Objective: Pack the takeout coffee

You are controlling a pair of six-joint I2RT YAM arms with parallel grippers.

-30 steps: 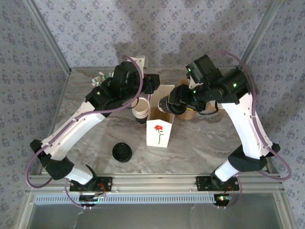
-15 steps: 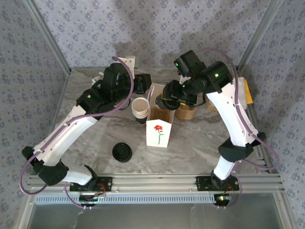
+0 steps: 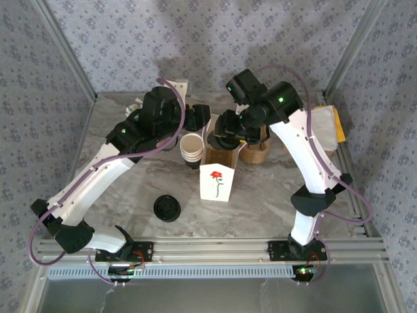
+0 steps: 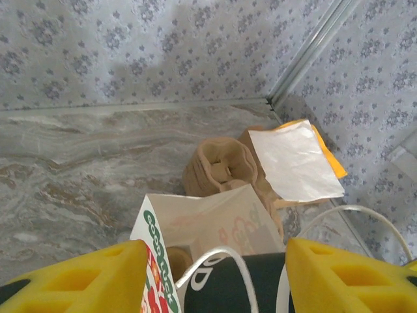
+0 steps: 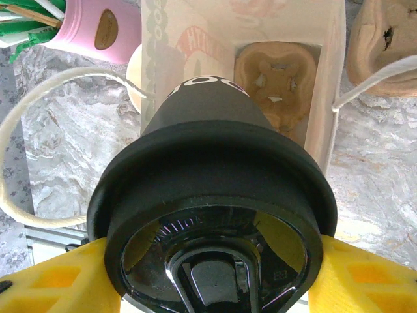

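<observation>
**A:** Status on the pack?

**B:** You're partway. The right end effector point(image 5: 208, 274) is clamped on the takeout coffee point(image 5: 212, 189), black lid on. It hangs over the open mouth of the paper bag point(image 3: 217, 179). The cup isn't in yet, and its base looks well clear of the cardboard carrier point(image 5: 277, 85) at the bag's bottom.

**A:** Left side?

**B:** The left end effector point(image 4: 215, 261) is released, fingers spread at the bag's rim. It's probably gripping nothing, but the fingertips are cropped, so don't bank on it.

**A:** What's left?

**B:** My read: lower the cup into a carrier slot, let go, pull out. The bag stands upright on the tabletop point(image 3: 273, 195).

**A:** Which view do I trust?

**B:** Use the right wrist for alignment. It looks down past the lid, and the carrier sits up and right of the cup. You also get the pink straw cup point(image 5: 98, 29) there.

The top view gives you layout. The stack of lidless cups point(image 3: 192, 149) sits just beside the bag, and a loose lid point(image 3: 167, 208) lies nearer the bases.

The left wrist shows the bag's cord handle point(image 4: 225, 261) looped across a dark shape I take for the cup. Spare carriers point(image 4: 218, 163) are behind it.
</observation>
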